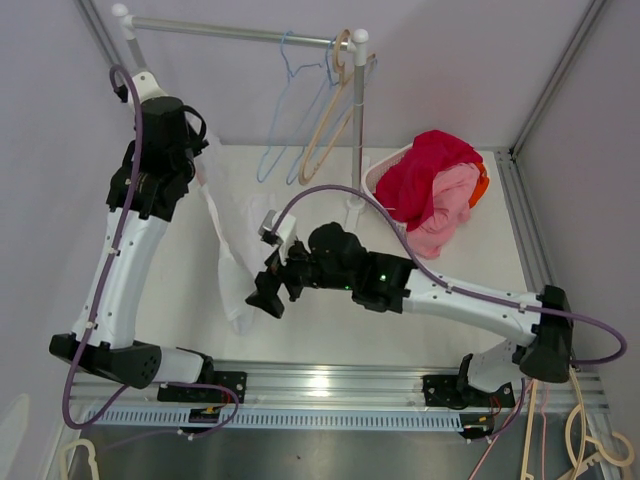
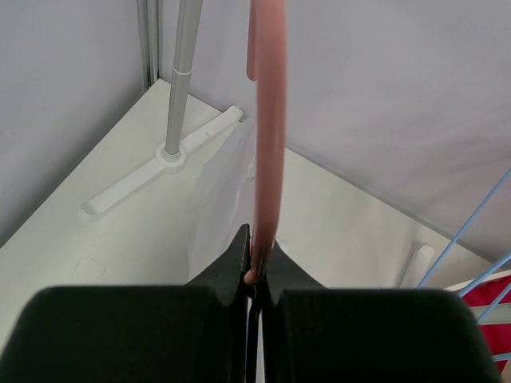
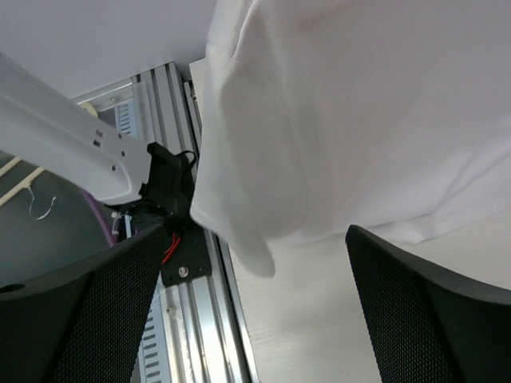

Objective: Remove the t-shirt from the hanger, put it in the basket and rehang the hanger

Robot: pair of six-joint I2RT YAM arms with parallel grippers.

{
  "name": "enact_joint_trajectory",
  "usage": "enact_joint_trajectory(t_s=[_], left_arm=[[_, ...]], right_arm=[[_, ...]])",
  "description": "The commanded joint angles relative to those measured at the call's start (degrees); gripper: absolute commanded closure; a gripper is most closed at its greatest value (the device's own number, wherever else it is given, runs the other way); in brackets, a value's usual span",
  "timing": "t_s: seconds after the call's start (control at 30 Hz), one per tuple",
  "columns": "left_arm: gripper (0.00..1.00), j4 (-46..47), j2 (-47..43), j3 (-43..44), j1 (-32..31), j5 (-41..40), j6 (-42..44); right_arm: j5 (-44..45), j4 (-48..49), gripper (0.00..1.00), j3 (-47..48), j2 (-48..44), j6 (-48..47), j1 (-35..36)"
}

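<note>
High at the table's left side, the left gripper (image 2: 254, 275) has its jaws pressed together on the thin pink hanger (image 2: 267, 120), which rises straight up from between them. Beneath that gripper the white t-shirt (image 1: 225, 255) hangs down in a long fold toward the table (image 1: 330, 325). At the shirt's lower edge the right gripper (image 3: 255, 307) has its jaws spread wide. The cloth dangles just above the gap, and neither finger pinches it.
</note>
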Motion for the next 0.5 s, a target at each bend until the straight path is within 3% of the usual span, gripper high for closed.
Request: enact_joint_trajectory(t_s=[0.0, 0.1, 0.17, 0.2, 0.23, 0.33, 0.47], left_arm=[[0.99, 3.24, -1.77, -0.92, -0.33, 1.18, -1.16], [0.99, 4.74, -2.30, -2.24, -0.24, 0.92, 0.07], [0.99, 5.18, -1.86, -2.24, -0.24, -0.31, 0.51], [0.99, 5.18, -1.51, -2.15, -0.07, -0.23, 0.34], [0.99, 5.44, -0.81, -2.24, 0.54, 1.16, -0.27], [0.99, 5.79, 0.77, -1.72, 2.30, 3.28, -2.03], [0.99, 5.18, 5.68, 1.18, 5.46, 7.14, -3.96]], right_arm=[[0.91, 3.37, 0.01, 6.23, 6.46, -1.50, -0.34], [-0.49, 4.51, 0.01, 10.02, 10.70, -1.50, -0.87], [-2.76, 3.65, 0.47, 14.41, 14.30, -1.76, -1.05], [-2.87, 1.46, 0.88, 15.91, 15.27, -1.67, -0.96], [-2.87, 0.48, 1.00, 17.23, 15.98, -1.33, -0.53], [-0.59, -2.07, 1.00, 14.01, 13.54, -1.41, 0.79], [2.58, -1.37, 1.00, -2.13, -0.14, 2.26, 4.82]])
